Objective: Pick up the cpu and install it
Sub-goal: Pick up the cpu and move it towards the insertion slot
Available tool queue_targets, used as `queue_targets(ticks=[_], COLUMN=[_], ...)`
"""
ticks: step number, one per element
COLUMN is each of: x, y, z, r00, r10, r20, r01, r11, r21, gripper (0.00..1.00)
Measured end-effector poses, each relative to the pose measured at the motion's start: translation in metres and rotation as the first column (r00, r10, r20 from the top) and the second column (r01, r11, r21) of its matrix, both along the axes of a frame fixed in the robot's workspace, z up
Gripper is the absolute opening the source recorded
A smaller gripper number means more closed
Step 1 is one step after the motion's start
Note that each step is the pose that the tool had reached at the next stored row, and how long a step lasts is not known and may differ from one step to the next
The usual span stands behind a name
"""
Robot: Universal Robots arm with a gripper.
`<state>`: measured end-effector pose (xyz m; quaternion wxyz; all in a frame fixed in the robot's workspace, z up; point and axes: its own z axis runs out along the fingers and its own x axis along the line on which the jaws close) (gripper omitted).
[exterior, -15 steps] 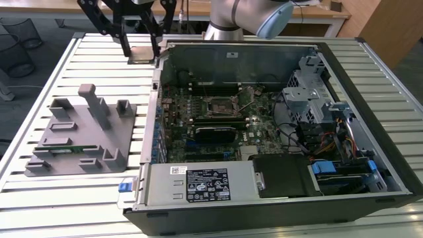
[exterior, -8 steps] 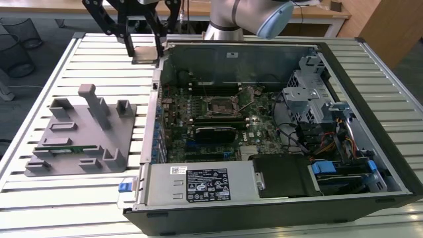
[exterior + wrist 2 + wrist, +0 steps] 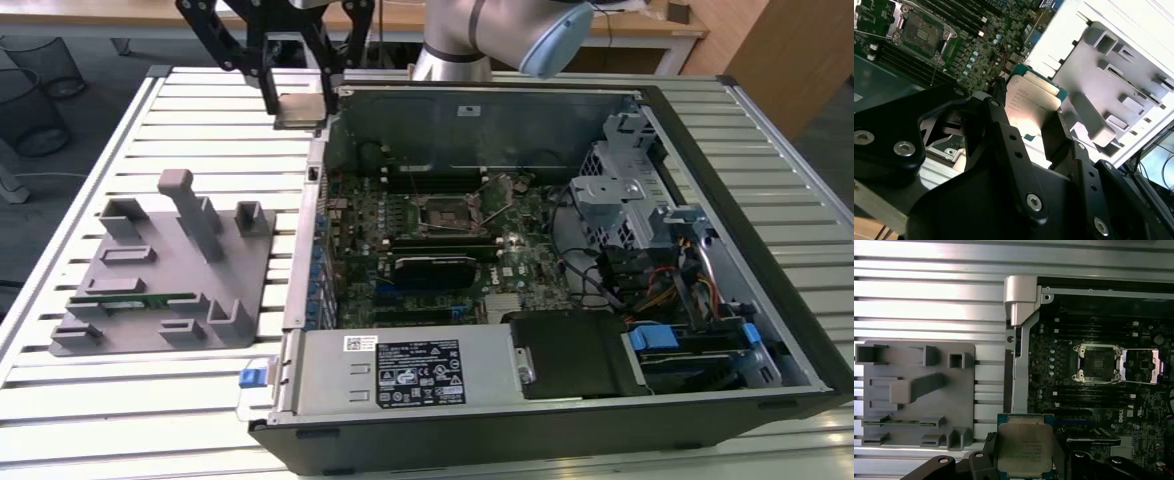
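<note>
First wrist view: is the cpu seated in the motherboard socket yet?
No, the cpu sits clamped in the pincer, apart from the socket, which lies open and empty.

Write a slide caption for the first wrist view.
Claw shut on the cpu over the edge of the open computer case; motherboard socket open and empty.

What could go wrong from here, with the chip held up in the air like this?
One: the gripper grips the cpu by two opposite edges above the slatted table; a slip would likely drop it. Two: the case wall stands between the cpu and the open socket; a low path could knock the chip against it. Three: the socket looks barely larger than the chip, so a slight tilt might stop it seating.
</note>
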<state>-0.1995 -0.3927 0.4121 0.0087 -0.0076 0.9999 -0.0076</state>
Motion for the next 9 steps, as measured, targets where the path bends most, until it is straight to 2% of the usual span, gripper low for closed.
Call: queue_targets(ticks=[9], x=[0.0073], y=[0.0000], z=[0.0000], r00=[1.0000], r10=[0.000], r20=[0.0000], r01=[0.000], r11=[1.0000], r21=[0.0000], gripper=[0.53])
